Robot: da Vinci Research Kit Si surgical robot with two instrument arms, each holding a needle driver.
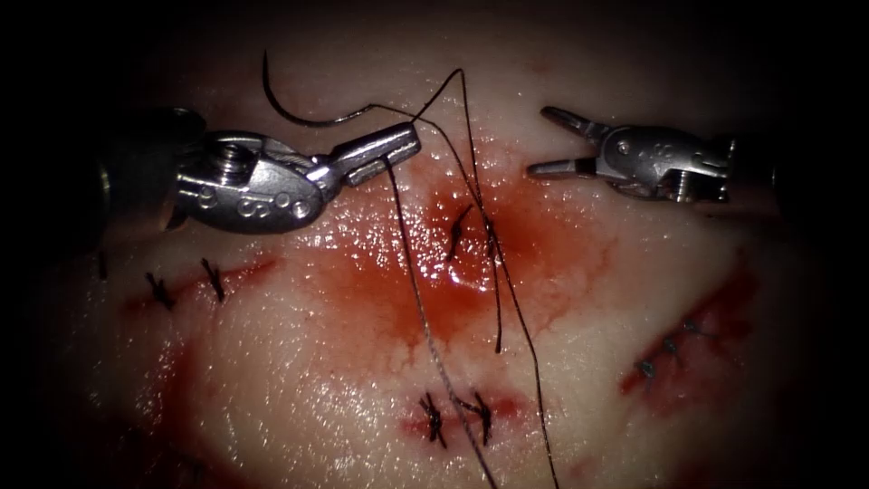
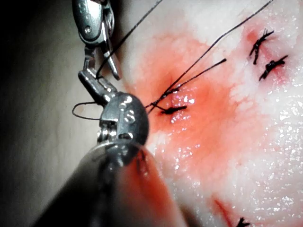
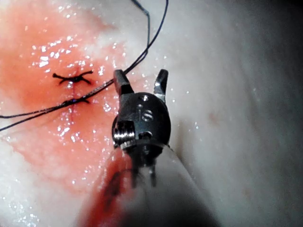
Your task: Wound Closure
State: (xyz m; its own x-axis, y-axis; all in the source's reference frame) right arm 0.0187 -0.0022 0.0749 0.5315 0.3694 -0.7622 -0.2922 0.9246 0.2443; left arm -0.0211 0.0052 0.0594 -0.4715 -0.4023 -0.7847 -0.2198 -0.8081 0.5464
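My left tool (image 1: 409, 142) reaches in from the left with its jaws shut on the thread (image 1: 412, 272), close behind the needle. The curved needle (image 1: 299, 116) lies free on the tissue, up and left of the cut, and is not in the tissue. Thread loops up past the jaws, then runs down across the central stitch (image 1: 457, 235), which lies in red fluid (image 1: 389, 290). A short thread tail (image 1: 498, 344) ends below that stitch. My right tool (image 1: 539, 140) hovers to the right of the cut, open and holding nothing. In its wrist view, the right tool (image 3: 140, 75) is spread near the stitch (image 3: 73, 78).
Other stitched cuts lie on the tissue (image 1: 299, 398): one at the left (image 1: 186, 285), one at the bottom (image 1: 457, 415) and one at the right (image 1: 670, 346). Two thread strands run down off the lower edge of the endoscope view.
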